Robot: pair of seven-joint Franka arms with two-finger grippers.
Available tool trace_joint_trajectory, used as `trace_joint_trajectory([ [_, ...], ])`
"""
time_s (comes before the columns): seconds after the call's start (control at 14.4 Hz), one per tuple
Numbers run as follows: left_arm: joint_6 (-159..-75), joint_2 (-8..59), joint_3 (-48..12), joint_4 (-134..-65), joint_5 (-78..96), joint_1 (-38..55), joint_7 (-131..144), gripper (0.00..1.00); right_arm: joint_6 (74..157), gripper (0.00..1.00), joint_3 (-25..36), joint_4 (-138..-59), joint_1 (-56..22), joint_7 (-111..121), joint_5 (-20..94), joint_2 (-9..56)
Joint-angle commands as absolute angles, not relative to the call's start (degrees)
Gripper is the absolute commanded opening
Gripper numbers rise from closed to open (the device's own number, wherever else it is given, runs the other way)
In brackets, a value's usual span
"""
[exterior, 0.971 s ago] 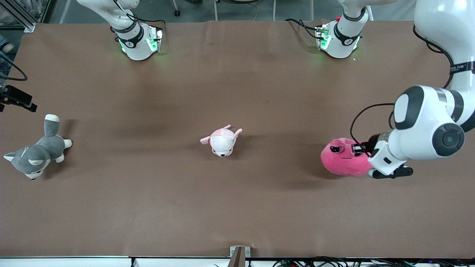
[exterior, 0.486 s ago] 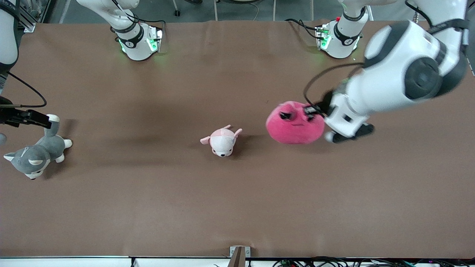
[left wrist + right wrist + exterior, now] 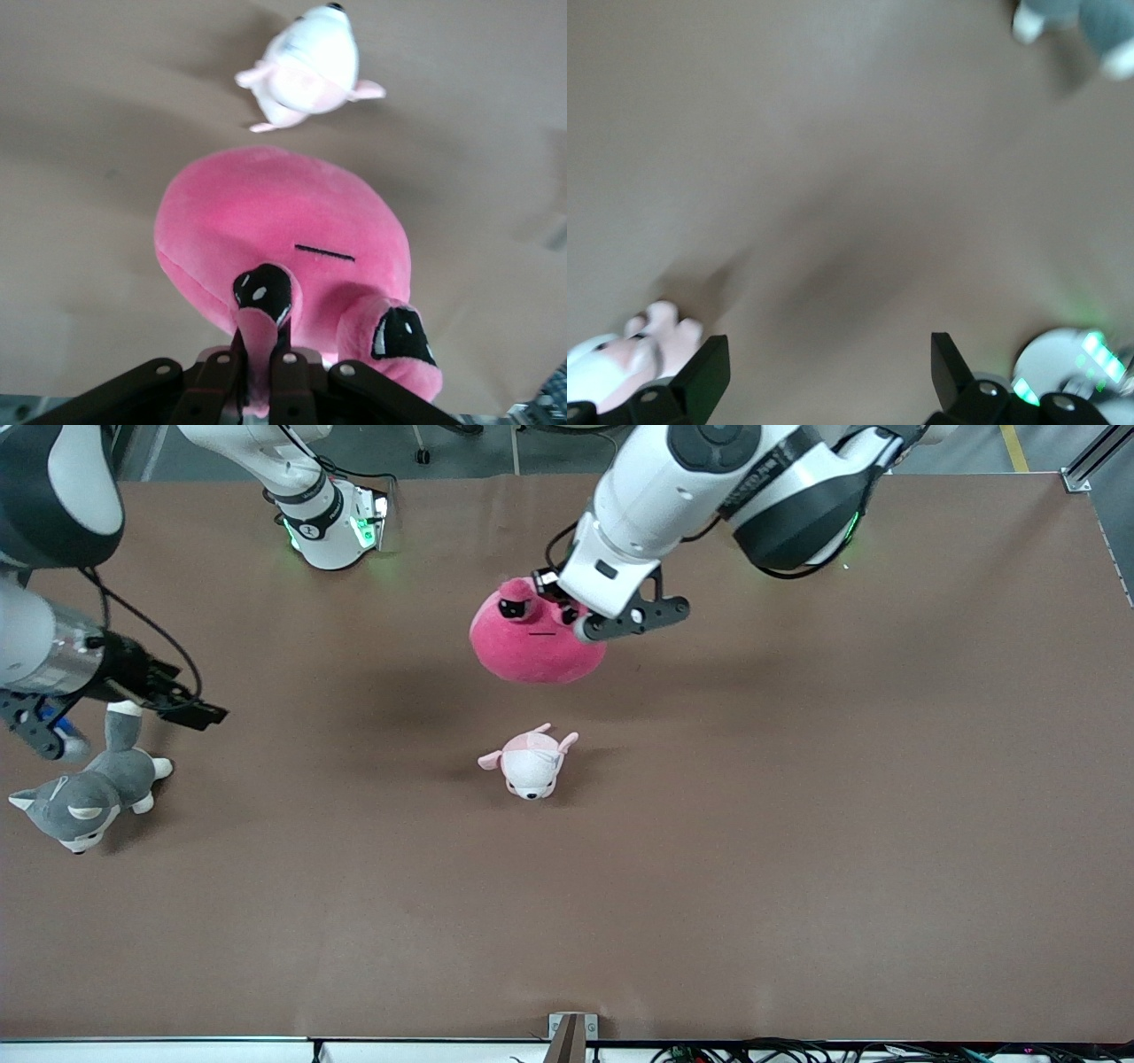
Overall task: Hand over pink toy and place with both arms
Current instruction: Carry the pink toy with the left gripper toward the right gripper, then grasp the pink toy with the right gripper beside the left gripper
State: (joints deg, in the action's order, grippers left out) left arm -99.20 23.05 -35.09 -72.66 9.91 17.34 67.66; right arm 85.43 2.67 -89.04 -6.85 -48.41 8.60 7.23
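Observation:
The pink toy [image 3: 534, 646], a hot-pink blob with two dark bulging eyes, hangs in the air over the table's middle, above the strip between the two bases and the puppy plush. My left gripper [image 3: 551, 600] is shut on the toy's top by one eye. In the left wrist view the black fingers [image 3: 285, 367] pinch a pink flap under that eye, and the toy's body [image 3: 283, 221] hangs below my left gripper [image 3: 260, 359]. My right gripper [image 3: 828, 359] is open and holds nothing. It hovers at the right arm's end of the table, over bare table between the grey dog and the middle.
A small white-and-pale-pink puppy plush [image 3: 530, 763] lies mid-table, nearer the front camera than the spot under the pink toy. A grey-and-white dog plush [image 3: 81, 802] lies at the right arm's end. The two arm bases [image 3: 330, 527] stand along the edge farthest from the front camera.
The left arm has lifted the pink toy off the table at its own end and carried it toward the middle. The right arm has swung in toward the middle.

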Motion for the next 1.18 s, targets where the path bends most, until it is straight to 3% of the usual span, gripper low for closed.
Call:
trace_joint_trajectory([
  [0.0, -102.6, 25.2, -34.5, -70.8, 9.9, 20.0, 70.0, 0.00, 83.8, 1.00, 3.1, -90.3, -10.4, -59.9, 12.4, 4.0],
  [0.56, -109.3, 28.5, -22.1, -69.5, 9.9, 37.1, 74.5, 0.00, 89.6, 1.00, 3.1, -97.8, -26.0, -83.9, 17.1, -1.0],
  [1.11, -109.4, 28.4, -21.7, -69.5, 9.9, 37.2, 75.0, 0.00, 98.8, 1.00, 2.9, -109.3, -33.5, -87.3, 17.1, -4.8],
])
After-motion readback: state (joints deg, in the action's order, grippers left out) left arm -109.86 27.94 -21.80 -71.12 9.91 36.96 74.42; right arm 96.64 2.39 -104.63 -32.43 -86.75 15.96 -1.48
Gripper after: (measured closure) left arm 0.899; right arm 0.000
